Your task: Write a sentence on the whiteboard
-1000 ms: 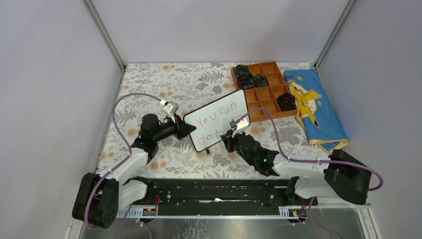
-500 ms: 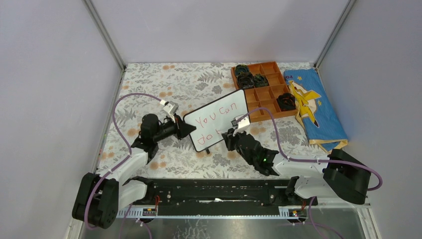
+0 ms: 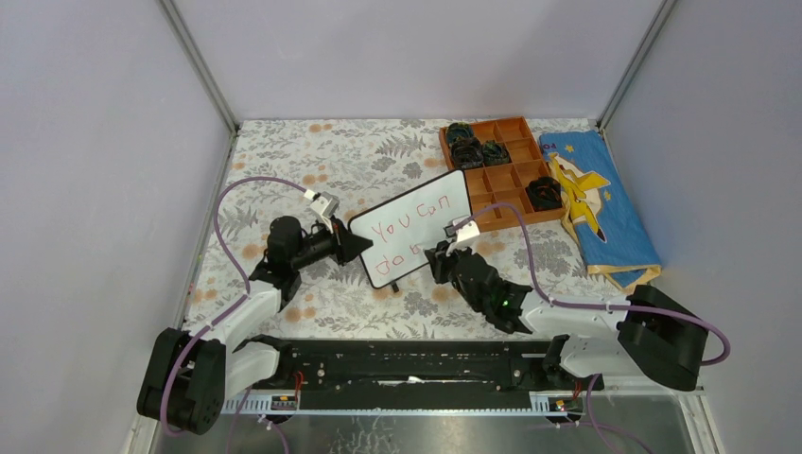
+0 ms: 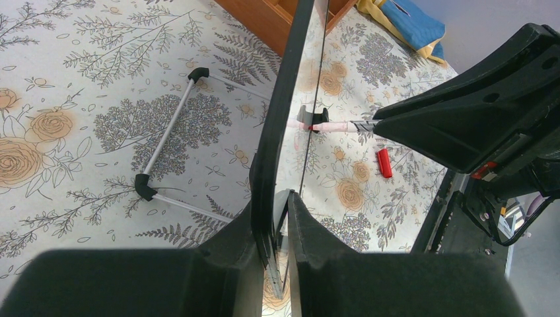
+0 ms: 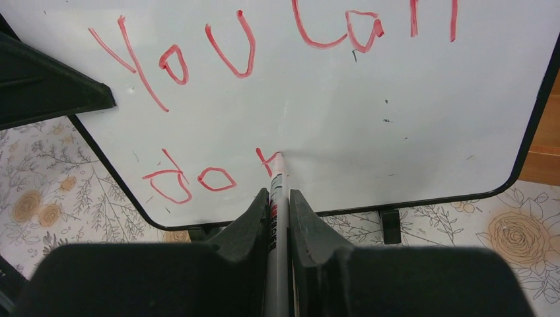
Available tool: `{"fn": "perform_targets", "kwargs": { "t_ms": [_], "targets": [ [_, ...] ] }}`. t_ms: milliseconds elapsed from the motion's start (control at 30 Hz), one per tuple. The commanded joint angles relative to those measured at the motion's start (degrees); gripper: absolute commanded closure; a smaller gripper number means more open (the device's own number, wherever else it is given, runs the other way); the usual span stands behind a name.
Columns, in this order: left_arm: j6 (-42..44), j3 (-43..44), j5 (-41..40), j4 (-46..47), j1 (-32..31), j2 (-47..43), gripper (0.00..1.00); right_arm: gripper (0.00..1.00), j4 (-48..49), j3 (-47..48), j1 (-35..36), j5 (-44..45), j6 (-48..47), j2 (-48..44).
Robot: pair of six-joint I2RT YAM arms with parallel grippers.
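Note:
The whiteboard [image 3: 421,218] stands tilted on the floral table; it also shows in the right wrist view [image 5: 370,112] and edge-on in the left wrist view [image 4: 280,112]. My left gripper [image 3: 357,248] [image 4: 276,218] is shut on its left edge. The sentence [image 5: 238,46] reads "You can" in red, with "do" and the start of a letter [image 5: 264,158] on the line below. My right gripper [image 3: 442,253] [image 5: 278,205] is shut on a white marker [image 5: 277,211]. The marker's tip touches the board at that last stroke.
A brown compartment tray [image 3: 506,194] with dark objects stands behind the board at the right. A blue cloth [image 3: 596,203] lies at the far right. A red marker cap [image 4: 384,162] lies on the table near the right arm. Grey walls enclose the table.
My right gripper has shifted slightly right and up along the second line with the marker, adding to the stroke after "do". The left gripper and the board have stayed still.

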Motion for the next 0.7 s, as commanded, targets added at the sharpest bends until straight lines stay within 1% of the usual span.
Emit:
{"fn": "perform_targets", "kwargs": {
  "t_ms": [0, 100, 233, 433, 667],
  "targets": [
    [6.0, -0.6, -5.8, -5.2, 0.0, 0.4, 0.87, 1.00, 1.6, -0.5, -0.5, 1.4, -0.1, -2.9],
    [6.1, -0.5, -5.7, -5.2, 0.0, 0.5, 0.87, 1.00, 3.1, -2.1, -0.5, 0.3, -1.0, -5.3],
    [6.0, -0.5, -5.8, -5.2, 0.0, 0.7, 0.87, 1.00, 1.5, -1.7, -0.6, 0.5, -1.8, -6.6],
    [6.0, -0.5, -5.8, -5.2, -0.1, 0.6, 0.87, 1.00, 1.7, -0.3, -1.3, -2.4, -1.1, -5.1],
    [6.1, -0.4, -5.8, -5.3, -0.2, 0.7, 0.87, 1.00, 4.9, 0.4, -1.3, -2.5, -2.1, -3.4]
  ]
}}
